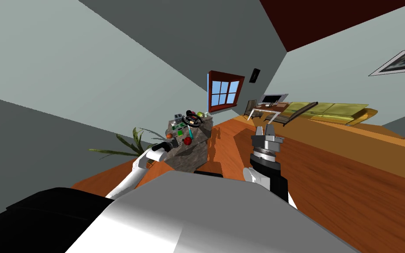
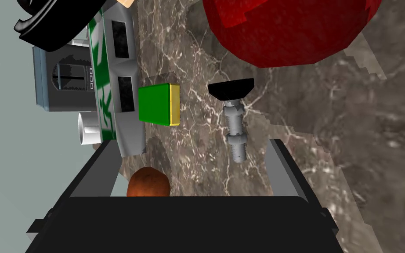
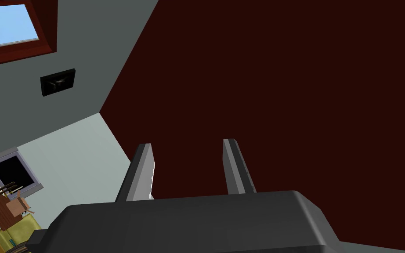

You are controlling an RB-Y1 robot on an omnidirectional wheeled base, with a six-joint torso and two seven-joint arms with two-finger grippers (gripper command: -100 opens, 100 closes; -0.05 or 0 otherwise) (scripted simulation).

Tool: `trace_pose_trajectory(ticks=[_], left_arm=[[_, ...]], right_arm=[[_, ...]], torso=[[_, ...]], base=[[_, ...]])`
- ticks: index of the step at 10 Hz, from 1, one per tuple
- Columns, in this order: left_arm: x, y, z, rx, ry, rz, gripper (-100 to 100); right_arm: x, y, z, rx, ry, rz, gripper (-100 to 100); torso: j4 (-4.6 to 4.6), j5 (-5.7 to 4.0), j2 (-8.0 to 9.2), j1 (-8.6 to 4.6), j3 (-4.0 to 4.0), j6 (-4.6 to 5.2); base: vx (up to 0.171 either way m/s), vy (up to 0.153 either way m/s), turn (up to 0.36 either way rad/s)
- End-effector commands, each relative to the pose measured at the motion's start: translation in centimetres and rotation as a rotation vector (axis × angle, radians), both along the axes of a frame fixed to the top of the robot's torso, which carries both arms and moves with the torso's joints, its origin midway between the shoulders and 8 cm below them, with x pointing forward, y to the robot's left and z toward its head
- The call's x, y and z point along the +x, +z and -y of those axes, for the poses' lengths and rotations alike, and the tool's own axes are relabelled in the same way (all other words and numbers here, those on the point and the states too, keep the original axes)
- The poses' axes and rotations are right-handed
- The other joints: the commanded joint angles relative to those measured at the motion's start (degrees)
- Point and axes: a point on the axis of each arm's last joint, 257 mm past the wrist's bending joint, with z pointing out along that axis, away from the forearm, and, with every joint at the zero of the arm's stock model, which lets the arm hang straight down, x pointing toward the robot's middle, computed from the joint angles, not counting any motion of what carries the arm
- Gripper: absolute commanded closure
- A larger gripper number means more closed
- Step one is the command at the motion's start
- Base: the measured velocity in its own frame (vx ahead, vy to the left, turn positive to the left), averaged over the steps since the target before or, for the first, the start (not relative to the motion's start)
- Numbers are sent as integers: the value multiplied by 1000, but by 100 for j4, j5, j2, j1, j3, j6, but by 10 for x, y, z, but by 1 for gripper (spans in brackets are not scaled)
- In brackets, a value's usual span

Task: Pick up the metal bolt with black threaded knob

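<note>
Veined stone top (image 2: 329, 153) bears threaded bolt (image 2: 234, 123).

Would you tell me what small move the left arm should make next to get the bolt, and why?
Probably ease the left end effector forward along the bolt. Its fingers are open and only the bolt's tip lies between them; the shank and black knob are beyond the tips, so closing now would likely catch just the end.
</note>
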Motion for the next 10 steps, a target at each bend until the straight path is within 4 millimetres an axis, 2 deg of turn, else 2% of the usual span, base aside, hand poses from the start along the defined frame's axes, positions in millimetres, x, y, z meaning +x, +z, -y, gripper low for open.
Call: trace_pose_trajectory(ticks=[1,10], left_arm=[[-2,-6,-2,-2,11,-31,-100],[-31,-44,-37,-114,151,-275,-100]], right_arm=[[0,0,0,0,0,0,0],[0,0,0,0,0,0,0]], torso=[[0,0,0,0,0,0],[-1,-1,-4,-3,-2,3]], base=[[2,16,9],[15,24,-95]])
